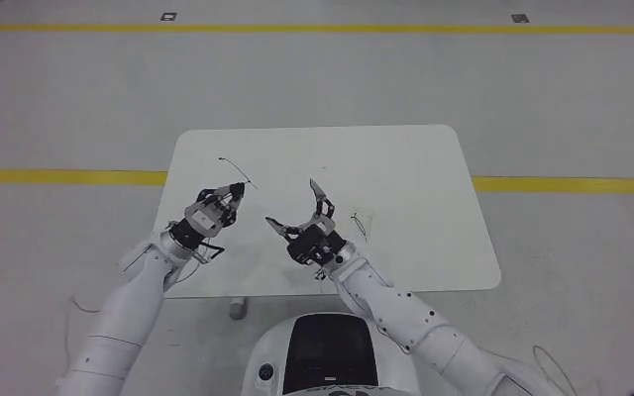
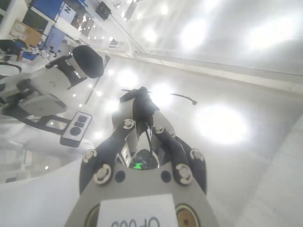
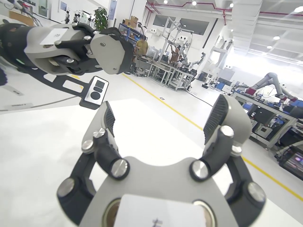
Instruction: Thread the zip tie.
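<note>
Top view showed the thin black plastic zip tie (image 1: 243,173) pinched in the left gripper (image 1: 234,193), its free length reaching out over the white rounded tabletop (image 1: 416,168). In the left wrist view that gripper was closed flat on the strap. The small square head (image 2: 194,102) sat at the far end of a gently curved run, and a short piece ran back between the fingers. The right gripper (image 1: 297,210) stood just beside the left one, spread wide and holding nothing; the right wrist view showed its ribbed pads (image 3: 109,118) well apart. A second thin dark strand (image 1: 359,226), possibly another tie, lay on the tabletop near the right gripper.

The tie looked nearly weightless, narrow and springy, with smooth faces. It would probably droop along any long unsupported run and could twist or slide between the pads. The sounder hold seemed to be across the flat faces, close to whichever end had to be guided. The head was best taken by its sides, so the slot stayed open for the tail.
</note>
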`<state>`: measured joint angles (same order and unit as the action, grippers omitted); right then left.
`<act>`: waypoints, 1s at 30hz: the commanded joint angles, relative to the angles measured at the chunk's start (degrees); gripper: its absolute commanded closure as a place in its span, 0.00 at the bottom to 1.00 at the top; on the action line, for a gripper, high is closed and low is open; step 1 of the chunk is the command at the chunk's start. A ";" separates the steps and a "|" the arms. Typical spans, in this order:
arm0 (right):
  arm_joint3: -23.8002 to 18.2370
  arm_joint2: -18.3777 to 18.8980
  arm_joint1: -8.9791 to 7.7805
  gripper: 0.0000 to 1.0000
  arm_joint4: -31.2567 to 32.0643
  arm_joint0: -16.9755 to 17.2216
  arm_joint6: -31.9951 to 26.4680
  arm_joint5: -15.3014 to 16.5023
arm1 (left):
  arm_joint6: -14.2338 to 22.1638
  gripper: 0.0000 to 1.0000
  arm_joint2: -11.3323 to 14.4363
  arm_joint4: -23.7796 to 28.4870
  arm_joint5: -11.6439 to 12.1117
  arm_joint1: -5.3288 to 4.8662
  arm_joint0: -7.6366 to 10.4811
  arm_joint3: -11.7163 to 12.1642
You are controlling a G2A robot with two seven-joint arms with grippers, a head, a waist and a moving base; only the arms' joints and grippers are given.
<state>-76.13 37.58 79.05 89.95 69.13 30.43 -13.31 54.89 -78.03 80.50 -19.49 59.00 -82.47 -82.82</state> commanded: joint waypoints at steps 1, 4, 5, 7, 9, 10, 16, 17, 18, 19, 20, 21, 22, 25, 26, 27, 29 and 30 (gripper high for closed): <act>0.34 0.08 0.24 0.31 0.00 -0.25 0.41 0.24 | 0.02 1.00 1.50 2.50 0.00 -0.62 0.36 0.19; 0.75 -0.02 0.57 0.52 0.00 -0.67 1.27 0.65 | 0.10 1.00 3.38 4.90 0.00 -1.55 0.69 0.26; 0.85 -0.10 0.74 0.53 0.00 -0.80 1.70 0.88 | 0.07 1.00 4.21 5.80 0.00 -2.00 0.79 0.25; 1.17 -0.41 0.97 0.55 0.00 -1.19 2.34 1.18 | 0.02 1.00 5.39 7.47 0.00 -2.69 0.97 0.22; 1.70 -0.86 1.18 0.58 0.00 -1.68 2.83 1.34 | 0.31 1.00 6.67 8.65 0.00 -3.51 1.26 -0.02; 1.97 -1.14 1.24 0.58 0.00 -1.95 2.98 1.35 | 0.40 1.00 6.88 8.85 0.00 -3.63 1.28 -0.04; 2.91 -2.65 1.57 0.64 0.00 -3.04 3.96 0.76 | 0.40 1.00 6.88 8.85 0.00 -3.63 1.28 -0.04; 3.04 -2.85 1.62 0.66 0.00 -3.23 4.06 0.56 | 0.40 1.00 6.88 8.85 0.00 -3.63 1.28 -0.04; 3.21 -3.19 1.67 0.67 0.00 -3.51 4.20 0.13 | 0.40 1.00 6.88 8.85 0.00 -3.63 1.28 -0.04; 3.30 -3.46 1.71 0.69 0.00 -3.68 4.33 -0.18 | 0.40 1.00 6.88 8.85 0.00 -3.63 1.28 -0.04; 3.35 -3.70 1.75 0.70 0.00 -3.81 4.50 -0.46 | 0.40 1.00 6.88 8.85 0.00 -3.63 1.28 -0.04; 3.40 -3.90 1.79 0.71 0.00 -3.92 4.63 -0.72 | 0.40 1.00 6.88 8.85 0.00 -3.63 1.28 -0.04; 3.52 -4.12 1.84 0.71 0.00 -4.04 4.73 -0.99 | 0.40 1.00 6.88 8.85 0.00 -3.63 1.28 -0.04; 3.62 -4.58 1.95 0.77 0.00 -4.36 4.82 -1.40 | 0.40 1.00 6.88 8.85 0.00 -3.63 1.28 -0.04; 3.64 -4.73 1.98 0.79 0.00 -4.53 4.81 -1.47 | 0.40 1.00 6.88 8.85 0.00 -3.63 1.28 -0.04; 3.68 -4.88 2.01 0.79 0.00 -4.72 4.78 -1.55 | 0.40 1.00 6.88 8.85 0.00 -3.63 1.28 -0.04; 3.86 -5.21 2.09 0.81 0.00 -5.14 4.53 -1.72 | 0.40 1.00 6.88 8.85 0.00 -3.63 1.28 -0.04; 3.94 -5.35 2.13 0.81 0.00 -5.34 4.37 -1.78 | 0.40 1.00 6.88 8.85 0.00 -3.63 1.28 -0.04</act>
<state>-72.28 32.37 81.14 89.95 64.01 34.98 -15.02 55.29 -71.16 89.35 -19.48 55.38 -81.19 -82.85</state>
